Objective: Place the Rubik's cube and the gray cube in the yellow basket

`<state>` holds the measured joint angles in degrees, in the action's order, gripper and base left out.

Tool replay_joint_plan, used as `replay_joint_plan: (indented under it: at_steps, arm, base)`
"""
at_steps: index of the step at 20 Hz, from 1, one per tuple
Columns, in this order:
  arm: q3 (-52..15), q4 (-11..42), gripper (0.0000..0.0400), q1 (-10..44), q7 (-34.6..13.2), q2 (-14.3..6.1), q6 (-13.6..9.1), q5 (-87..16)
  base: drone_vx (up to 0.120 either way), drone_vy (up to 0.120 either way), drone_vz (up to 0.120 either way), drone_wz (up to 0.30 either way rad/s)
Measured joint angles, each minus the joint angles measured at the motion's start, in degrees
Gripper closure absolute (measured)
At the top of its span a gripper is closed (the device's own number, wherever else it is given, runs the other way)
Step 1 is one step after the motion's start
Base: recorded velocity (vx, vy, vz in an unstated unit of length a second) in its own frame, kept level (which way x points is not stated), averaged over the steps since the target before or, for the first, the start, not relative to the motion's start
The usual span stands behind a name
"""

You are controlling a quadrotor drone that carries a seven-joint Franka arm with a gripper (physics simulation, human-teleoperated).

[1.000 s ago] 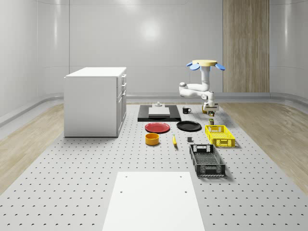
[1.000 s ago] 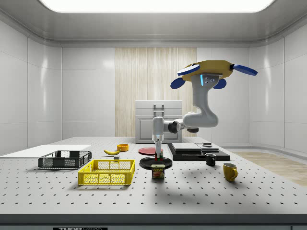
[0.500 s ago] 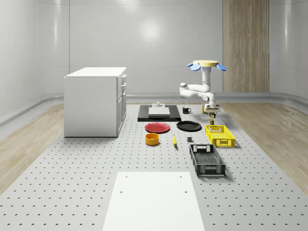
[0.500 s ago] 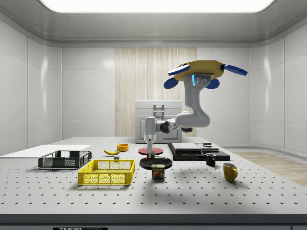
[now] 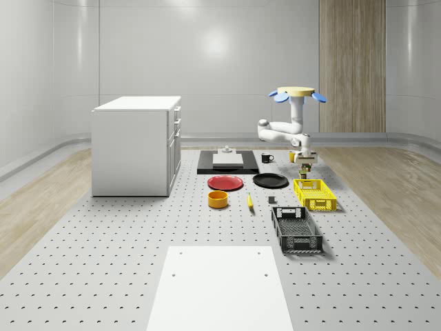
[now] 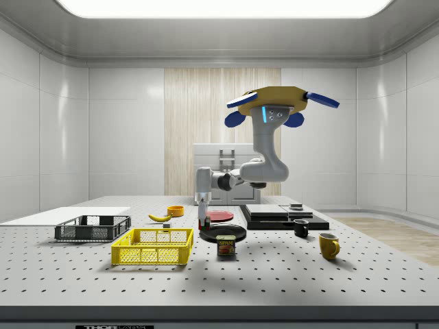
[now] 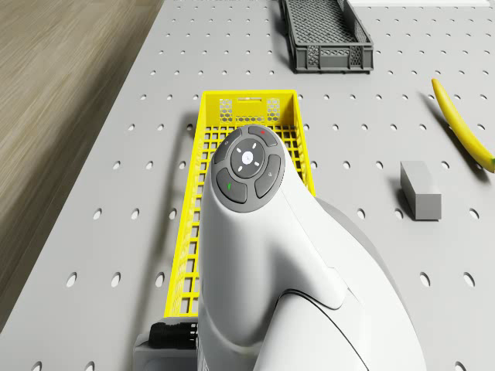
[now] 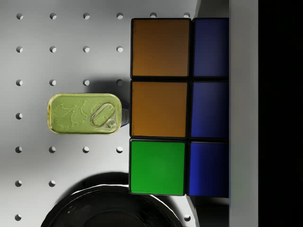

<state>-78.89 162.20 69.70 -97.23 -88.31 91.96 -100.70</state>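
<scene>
My gripper (image 5: 304,163) is shut on the Rubik's cube (image 8: 175,109), whose orange, green and blue tiles sit against a grey finger (image 8: 244,113) in the wrist view. In the side view the gripper (image 6: 202,221) hangs low with the cube, between the spam can (image 6: 226,245) and the yellow basket (image 6: 152,247), just off the basket's right end. The drone (image 5: 298,92) hovers above the table behind the yellow basket (image 5: 315,194). The gray cube (image 7: 420,189) lies on the table beside the basket (image 7: 247,98); it is also on the table in the whole-scene view (image 5: 271,201).
Below the held cube are a green-topped can (image 8: 85,113) and a black plate (image 8: 109,210). A black crate (image 5: 296,229) sits past the basket's near end, with a banana (image 7: 464,133) by the gray cube. A yellow mug (image 6: 328,245) and a black mug (image 6: 300,228) stand at the side view's right.
The drone and arm have moved toward the side view's left with the Rubik's cube held, from above the spam can to the yellow basket's end.
</scene>
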Motion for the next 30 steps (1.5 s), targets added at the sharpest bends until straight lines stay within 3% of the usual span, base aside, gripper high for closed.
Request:
replay_joint_plan:
  at_steps: [25,30]
  arm:
    - [-0.1,-0.1,0.0079,0.3,-0.2,-1.4,1.3,0.6]
    - [-0.2,-0.1,0.0079,0.3,-0.2,-1.6,1.5,0.7]
  base:
    - [0.120,0.000,0.000,0.000]
    - [0.032,-0.016,-0.112,0.000]
